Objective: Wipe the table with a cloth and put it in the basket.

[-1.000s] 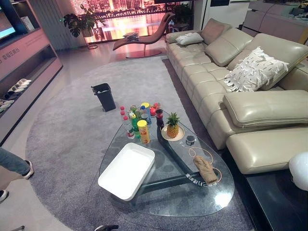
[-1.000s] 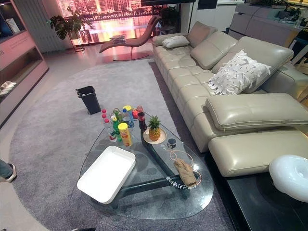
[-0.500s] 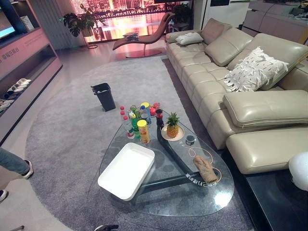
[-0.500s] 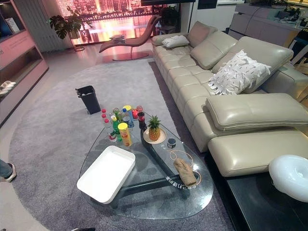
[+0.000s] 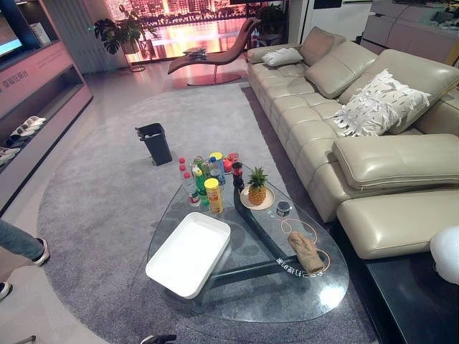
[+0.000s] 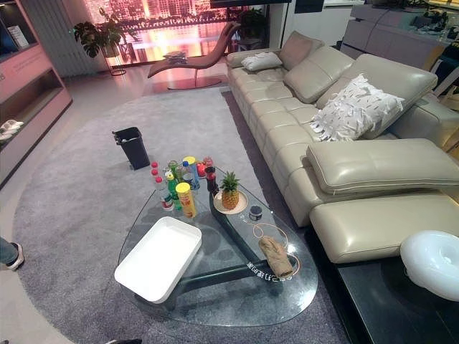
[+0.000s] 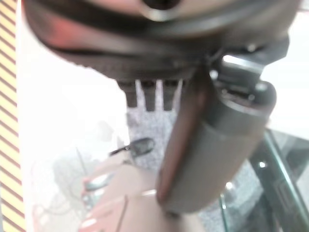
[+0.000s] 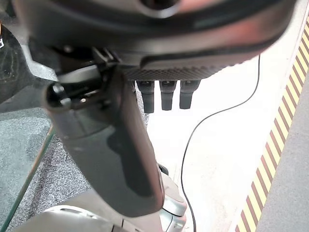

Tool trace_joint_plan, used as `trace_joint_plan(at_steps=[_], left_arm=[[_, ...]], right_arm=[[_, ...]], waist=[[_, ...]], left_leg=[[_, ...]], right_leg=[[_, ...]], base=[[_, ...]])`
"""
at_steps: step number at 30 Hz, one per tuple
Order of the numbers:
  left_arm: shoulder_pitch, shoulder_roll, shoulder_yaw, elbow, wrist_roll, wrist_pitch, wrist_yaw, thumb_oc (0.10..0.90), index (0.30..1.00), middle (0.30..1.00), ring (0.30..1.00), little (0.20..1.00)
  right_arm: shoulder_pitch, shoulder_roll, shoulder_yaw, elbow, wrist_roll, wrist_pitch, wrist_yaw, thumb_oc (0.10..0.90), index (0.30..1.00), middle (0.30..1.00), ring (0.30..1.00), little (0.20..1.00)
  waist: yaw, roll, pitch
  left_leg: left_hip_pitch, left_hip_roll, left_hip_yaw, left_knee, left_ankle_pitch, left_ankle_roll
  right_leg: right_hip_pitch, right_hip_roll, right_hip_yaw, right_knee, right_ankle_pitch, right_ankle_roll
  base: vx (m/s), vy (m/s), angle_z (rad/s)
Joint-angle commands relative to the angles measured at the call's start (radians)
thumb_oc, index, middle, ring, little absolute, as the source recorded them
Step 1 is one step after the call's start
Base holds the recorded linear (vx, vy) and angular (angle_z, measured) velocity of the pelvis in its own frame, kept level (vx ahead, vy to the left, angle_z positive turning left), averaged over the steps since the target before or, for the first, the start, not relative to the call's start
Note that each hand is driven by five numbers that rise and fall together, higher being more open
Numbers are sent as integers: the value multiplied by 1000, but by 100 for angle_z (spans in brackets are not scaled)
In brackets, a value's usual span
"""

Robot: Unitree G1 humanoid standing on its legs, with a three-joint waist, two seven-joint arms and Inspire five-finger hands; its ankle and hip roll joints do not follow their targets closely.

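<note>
A round grey carpet (image 5: 100, 208) is laid over a pale floor (image 5: 107, 86). A long beige leather sofa (image 5: 337, 122) is set along the right side, with a white fringed cushion (image 5: 380, 104) on it. At the far end, a lounge chair (image 5: 215, 57) and a potted plant (image 5: 118, 32) are placed before a window lit pink and orange. A low shelf unit (image 5: 36, 107) is seen at the left.

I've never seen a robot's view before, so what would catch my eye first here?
A glass table stands on a grey rug beside a long beige sofa. On it are a white tray near the left edge, a cluster of bottles and a pineapple at the far end, and a tan cloth on the right.
</note>
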State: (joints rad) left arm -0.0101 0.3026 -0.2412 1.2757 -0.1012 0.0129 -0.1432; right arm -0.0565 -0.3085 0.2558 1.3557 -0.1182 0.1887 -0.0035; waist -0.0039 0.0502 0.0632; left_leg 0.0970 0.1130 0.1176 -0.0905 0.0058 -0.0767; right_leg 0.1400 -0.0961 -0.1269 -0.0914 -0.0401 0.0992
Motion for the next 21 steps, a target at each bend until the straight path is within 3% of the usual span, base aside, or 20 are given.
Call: trace_joint_plan(at_steps=[1, 11, 15, 17, 18, 21], left_arm=[[-73, -14, -16, 43, 7, -1, -2, 800, 900, 900, 900, 900], [-59, 21, 0, 22, -39, 13, 33, 800, 900, 900, 900, 900], [-117, 34, 13, 9, -134, 10, 60, 800, 900, 900, 900, 900], [-125, 35, 17, 4, -154, 5, 66, 800, 900, 900, 900, 900], [-153, 41, 24, -11, -206, -10, 75, 800, 900, 900, 900, 900], [-186, 44, 34, -25, -251, -21, 89, 800, 900, 900, 900, 900]], right_arm=[[-84, -14, 16, 67, -8, 17, -7, 800, 900, 900, 900, 900], [-81, -51, 22, 51, -43, 16, -24, 800, 900, 900, 900, 900], [-152, -79, 29, 33, -7, 26, -64, 800, 900, 900, 900, 900], [-159, -83, 29, 27, -1, 23, -73, 800, 900, 900, 900, 900], [-185, -97, 34, 8, 19, 4, -93, 800, 900, 900, 900, 900], [-215, -107, 42, -12, 30, -7, -105, 800, 900, 900, 900, 900]], waist=[[3, -38, 61], [8, -29, 114], [12, -8, 191], [12, -5, 204], [10, -1, 246], [15, -3, 285]], left_leg=[[33, -12, -17, 3, -30, 4], [-49, -16, -27, 3, 2, -1], [-149, -37, -52, 3, 21, 8], [-167, -41, -58, 3, 25, 9], [-212, -44, -67, 3, 38, 9], [-249, -49, -75, 3, 53, 10]], right_leg=[[-20, -31, 7, 4, 51, 27], [-96, -33, 3, 4, 75, 29], [-200, -35, 6, 4, 96, 21], [-220, -33, 11, 4, 102, 20], [-268, -29, 20, 4, 115, 16], [-310, -22, 28, 4, 126, 11]], base=[[0, 0, 0], [-18, -4, 0], [-180, 29, -3], [-120, 6, 2], [-145, -8, 5], [-132, -28, 1]])
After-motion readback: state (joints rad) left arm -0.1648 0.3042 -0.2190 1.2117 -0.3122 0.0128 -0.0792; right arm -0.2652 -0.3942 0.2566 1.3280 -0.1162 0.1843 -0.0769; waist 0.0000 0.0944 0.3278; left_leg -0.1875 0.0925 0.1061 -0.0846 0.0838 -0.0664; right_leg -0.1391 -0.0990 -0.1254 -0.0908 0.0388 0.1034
